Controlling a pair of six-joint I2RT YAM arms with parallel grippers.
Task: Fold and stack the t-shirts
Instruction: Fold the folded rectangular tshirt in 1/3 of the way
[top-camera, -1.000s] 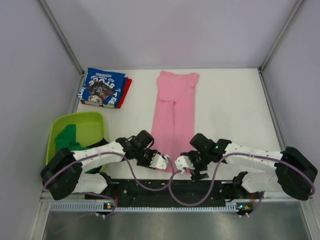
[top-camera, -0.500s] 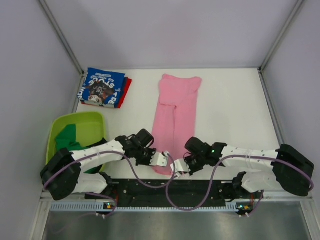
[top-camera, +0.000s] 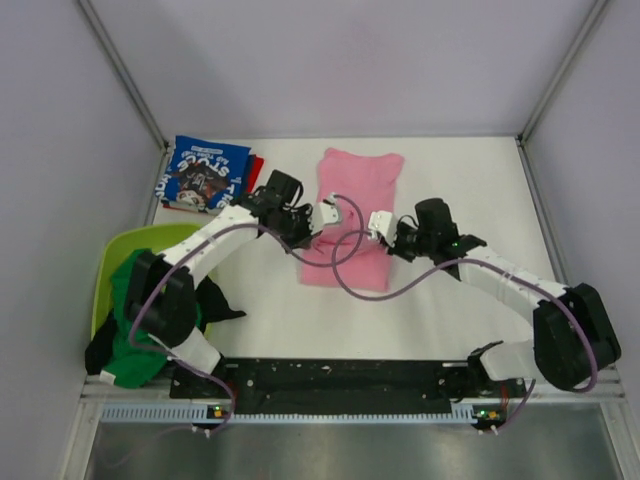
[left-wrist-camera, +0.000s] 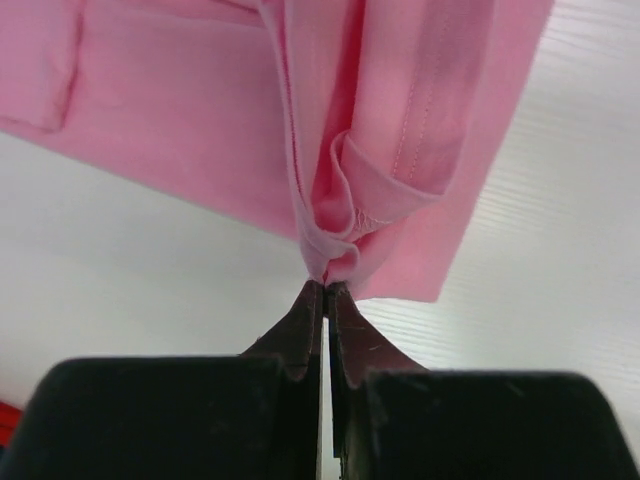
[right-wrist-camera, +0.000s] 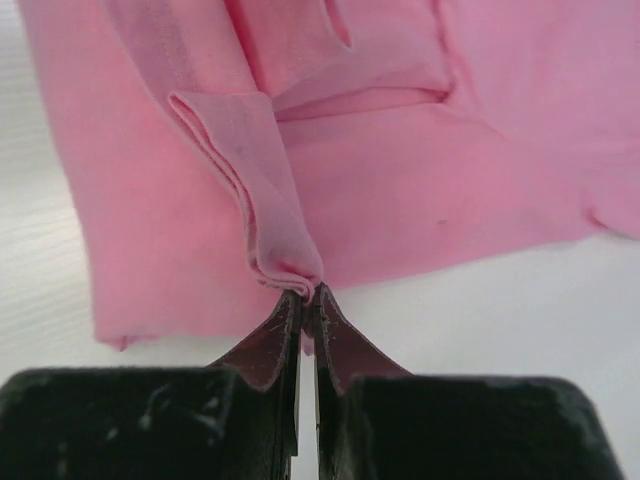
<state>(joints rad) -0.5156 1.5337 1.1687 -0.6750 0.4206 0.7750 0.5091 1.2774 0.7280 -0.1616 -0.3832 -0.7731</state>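
The pink t-shirt (top-camera: 361, 176) lies in the middle of the table, its near end lifted and doubled back over itself. My left gripper (top-camera: 325, 213) is shut on the left corner of that hem, and in the left wrist view the gripper (left-wrist-camera: 327, 287) pinches a bunched fold of pink t-shirt (left-wrist-camera: 200, 130). My right gripper (top-camera: 378, 222) is shut on the right corner; its wrist view shows the gripper (right-wrist-camera: 305, 295) clamping a rolled edge of pink t-shirt (right-wrist-camera: 430, 190). A folded blue printed t-shirt (top-camera: 205, 175) rests on a red one (top-camera: 256, 172) at the back left.
A lime-green tub (top-camera: 150, 238) stands at the left edge. A green t-shirt (top-camera: 125, 340) and a black one (top-camera: 214, 300) spill over its near side beside the left arm's base. Grey walls close in the table on three sides.
Both grippers shut on the pink t-shirt's near hem and carried it away from the arms' bases, folding the shirt to about half its length. Green and black cloth now hangs over the tub's near edge.
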